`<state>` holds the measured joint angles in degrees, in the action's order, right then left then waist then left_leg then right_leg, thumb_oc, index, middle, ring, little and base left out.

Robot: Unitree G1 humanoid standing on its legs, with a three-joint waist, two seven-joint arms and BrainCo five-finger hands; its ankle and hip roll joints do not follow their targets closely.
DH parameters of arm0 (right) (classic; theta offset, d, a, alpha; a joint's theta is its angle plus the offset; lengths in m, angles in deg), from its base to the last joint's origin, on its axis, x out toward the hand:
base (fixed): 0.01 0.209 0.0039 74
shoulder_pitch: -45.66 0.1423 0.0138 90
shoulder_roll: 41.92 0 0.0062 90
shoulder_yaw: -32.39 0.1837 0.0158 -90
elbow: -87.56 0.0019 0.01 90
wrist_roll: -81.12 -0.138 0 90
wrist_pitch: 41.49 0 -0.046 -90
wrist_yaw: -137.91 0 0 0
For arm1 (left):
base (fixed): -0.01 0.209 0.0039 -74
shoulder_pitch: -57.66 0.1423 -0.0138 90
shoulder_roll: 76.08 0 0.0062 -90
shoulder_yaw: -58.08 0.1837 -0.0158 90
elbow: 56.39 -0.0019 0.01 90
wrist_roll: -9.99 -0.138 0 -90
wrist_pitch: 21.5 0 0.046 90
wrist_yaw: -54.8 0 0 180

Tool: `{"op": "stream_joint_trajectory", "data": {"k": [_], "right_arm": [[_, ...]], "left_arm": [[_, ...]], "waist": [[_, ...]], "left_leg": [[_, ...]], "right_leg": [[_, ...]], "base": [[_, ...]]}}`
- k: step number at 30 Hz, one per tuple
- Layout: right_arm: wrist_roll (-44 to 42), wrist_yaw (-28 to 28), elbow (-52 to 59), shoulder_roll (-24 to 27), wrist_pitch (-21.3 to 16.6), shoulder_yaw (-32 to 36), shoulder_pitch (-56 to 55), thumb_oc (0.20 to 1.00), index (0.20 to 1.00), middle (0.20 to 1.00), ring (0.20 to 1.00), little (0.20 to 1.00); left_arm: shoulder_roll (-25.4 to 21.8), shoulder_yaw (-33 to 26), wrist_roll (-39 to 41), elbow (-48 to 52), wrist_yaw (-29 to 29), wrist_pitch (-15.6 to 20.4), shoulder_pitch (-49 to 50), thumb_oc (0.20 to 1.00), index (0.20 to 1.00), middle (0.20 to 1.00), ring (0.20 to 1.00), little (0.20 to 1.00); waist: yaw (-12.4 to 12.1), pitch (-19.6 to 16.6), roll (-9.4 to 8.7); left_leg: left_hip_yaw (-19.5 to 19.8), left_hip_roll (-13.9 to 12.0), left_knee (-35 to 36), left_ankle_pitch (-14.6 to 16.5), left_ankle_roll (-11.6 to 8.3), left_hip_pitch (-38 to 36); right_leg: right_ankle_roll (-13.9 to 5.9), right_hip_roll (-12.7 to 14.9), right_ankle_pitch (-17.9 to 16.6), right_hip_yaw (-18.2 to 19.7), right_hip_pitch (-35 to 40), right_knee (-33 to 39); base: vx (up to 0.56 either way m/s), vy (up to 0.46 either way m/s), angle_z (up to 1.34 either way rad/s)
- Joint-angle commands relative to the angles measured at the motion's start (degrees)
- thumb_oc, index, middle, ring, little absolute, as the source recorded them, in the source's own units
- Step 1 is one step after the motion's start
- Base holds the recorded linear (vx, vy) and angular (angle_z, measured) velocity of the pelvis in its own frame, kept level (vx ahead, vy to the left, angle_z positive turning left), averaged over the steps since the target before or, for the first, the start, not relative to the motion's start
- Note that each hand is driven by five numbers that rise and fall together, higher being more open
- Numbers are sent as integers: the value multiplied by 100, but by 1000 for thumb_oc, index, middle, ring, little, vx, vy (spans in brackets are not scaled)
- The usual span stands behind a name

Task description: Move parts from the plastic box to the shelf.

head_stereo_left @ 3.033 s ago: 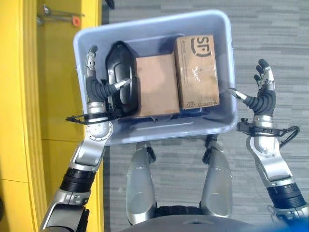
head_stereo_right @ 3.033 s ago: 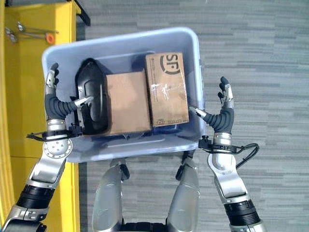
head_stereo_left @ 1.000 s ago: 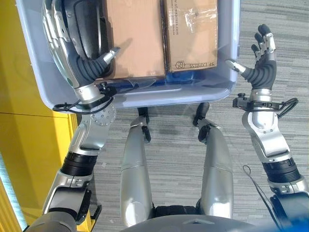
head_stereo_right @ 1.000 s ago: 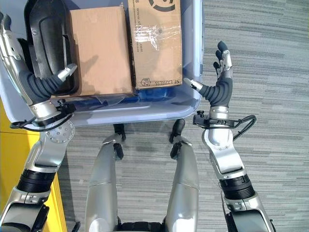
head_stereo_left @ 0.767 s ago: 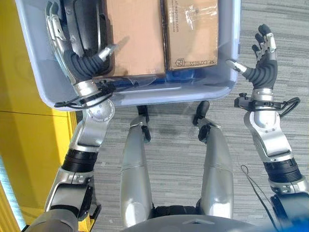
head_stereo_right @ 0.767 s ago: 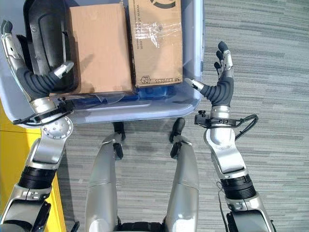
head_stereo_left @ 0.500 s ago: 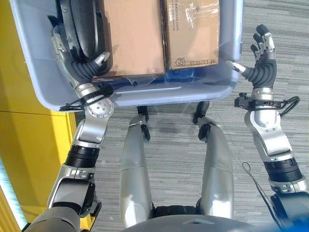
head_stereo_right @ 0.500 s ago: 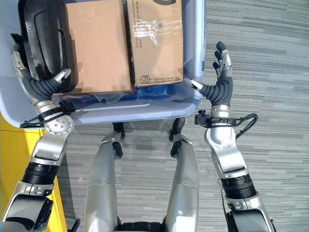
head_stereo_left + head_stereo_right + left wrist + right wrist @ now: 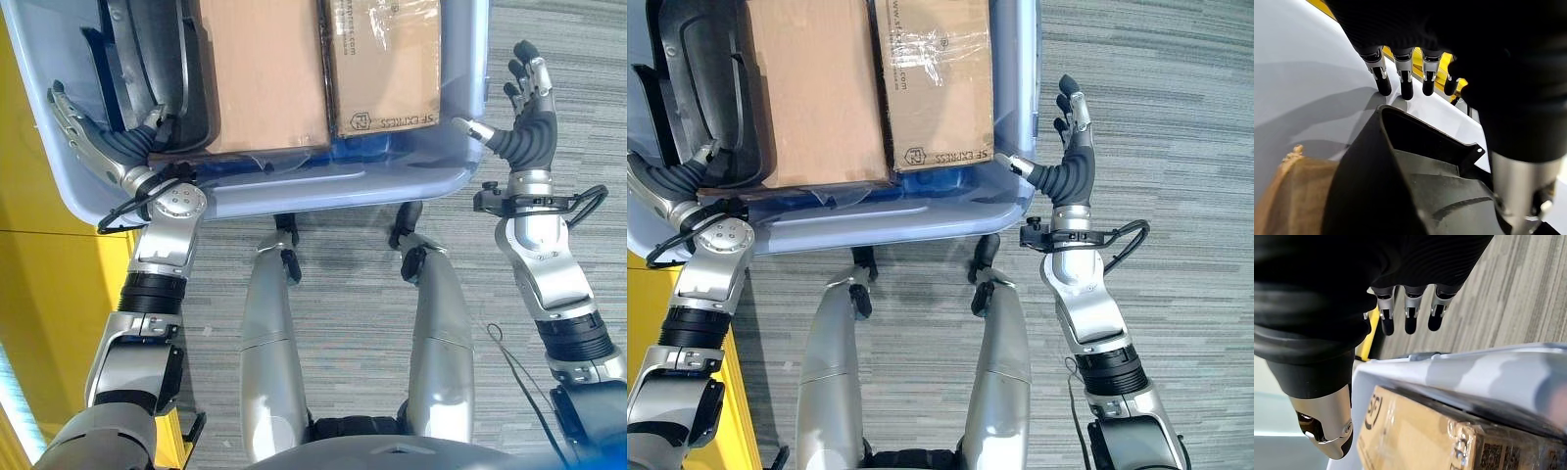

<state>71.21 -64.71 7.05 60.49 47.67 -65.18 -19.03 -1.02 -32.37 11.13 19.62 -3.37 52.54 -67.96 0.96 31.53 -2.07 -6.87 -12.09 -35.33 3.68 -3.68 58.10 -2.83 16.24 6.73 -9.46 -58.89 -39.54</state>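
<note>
1. Plastic box (image 9: 294, 186), pale blue, held by neither hand, over grey carpet (image 9: 343, 372).
2. Inside the box: black moulded part (image 9: 157, 69) on the left, plain cardboard box (image 9: 260, 73) in the middle, taped cardboard box (image 9: 387, 59) on the right, all touching side by side.
3. Left hand (image 9: 93, 147) inside the box's left wall beside the black part, fingers straight, gripping nothing. Right hand (image 9: 524, 113) just outside the box's right wall, fingers extended, thumb at the rim.
4. Looks like reaching for the black part, parts not unloaded yet. Next probably means grasping the black part with the left hand.
5. Far end of the box cut off.
</note>
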Motion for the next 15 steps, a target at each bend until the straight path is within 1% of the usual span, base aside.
{"op": "stream_joint_trajectory", "data": {"k": [1, 7, 10, 13, 15], "right_arm": [[15, -7, 133, 323, -210, 80, 66, 1000, 1000, 1000, 1000, 1000], [-64, 82, 70, 405, -205, 54, 118, 1000, 1000, 1000, 1000, 1000], [-144, 161, 46, 477, -230, 19, 156, 1000, 1000, 1000, 1000, 1000], [-173, 173, 38, 493, -227, 9, 180, 1000, 1000, 1000, 1000, 1000], [-230, 216, 37, 541, -247, 0, 189, 1000, 1000, 1000, 1000, 1000]], "left_arm": [[-365, -101, -312, -222, -53, -8, -70, 1000, 1000, 1000, 1000, 1000], [-499, 89, -280, -448, 146, -36, -344, 1000, 1000, 1000, 1000, 1000], [-507, 250, -222, -663, 432, 146, -533, 1000, 1000, 1000, 1000, 1000], [-535, 346, -276, -758, 516, 188, -638, 1000, 1000, 1000, 1000, 1000], [-618, 469, -449, -847, 597, 381, -752, 1000, 1000, 1000, 1000, 1000]], "waist": [[48, -173, 24], [98, -173, -4], [147, -173, -50], [168, -173, -61], [211, -173, -81]], "left_leg": [[-68, -298, 10, -104, -290, -50], [-61, -331, -99, -61, -277, 57], [-55, -367, -209, -15, -267, 146], [-42, -388, -271, 12, -254, 203], [-38, -416, -346, 53, -244, 252]], "right_leg": [[-497, 42, -189, 237, 53, 35], [-467, 11, -146, 265, -55, -71], [-436, -26, -120, 273, -136, -127], [-420, -44, -112, 292, -193, -167], [-404, -74, -101, 320, -249, -203]], "base": [[0, 0, 0], [1, 3, -1], [12, 20, -8], [5, 6, -3], [16, 19, -5]]}}
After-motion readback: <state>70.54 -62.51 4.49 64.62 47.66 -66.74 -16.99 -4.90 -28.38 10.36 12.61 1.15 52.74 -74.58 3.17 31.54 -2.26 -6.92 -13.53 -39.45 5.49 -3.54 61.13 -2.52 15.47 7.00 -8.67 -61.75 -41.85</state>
